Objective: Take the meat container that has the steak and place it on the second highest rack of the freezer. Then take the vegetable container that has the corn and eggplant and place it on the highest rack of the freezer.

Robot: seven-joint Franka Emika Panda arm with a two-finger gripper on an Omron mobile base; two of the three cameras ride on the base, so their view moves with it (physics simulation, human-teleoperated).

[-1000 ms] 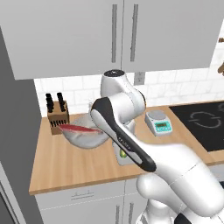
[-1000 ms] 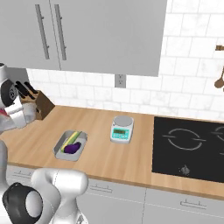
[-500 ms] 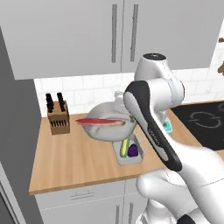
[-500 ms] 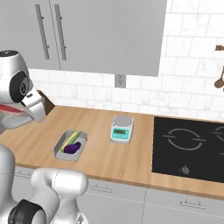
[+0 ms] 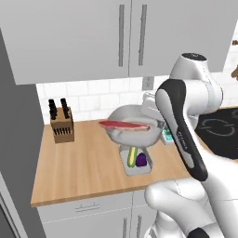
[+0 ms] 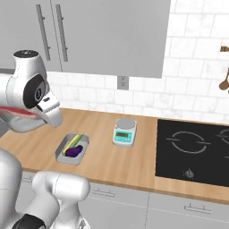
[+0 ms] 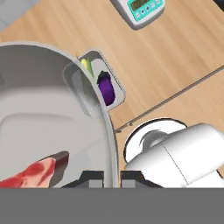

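My gripper is shut on the rim of the meat container, a wide grey container that I hold up in the air above the counter. The red steak lies inside it. From the left base view the meat container with the steak hangs just above the vegetable container. That narrower tray rests on the counter and holds the yellow corn and the purple eggplant. The dark grey side of the freezer stands at the far left.
A knife block stands at the back left of the wooden counter. A small kitchen scale sits right of the vegetable container, and a black hob lies further right. Light grey cupboards hang overhead.
The arm has swung right, away from the knife block, carrying the meat container with the steak up and over the vegetable container. The things on the counter have stayed put.
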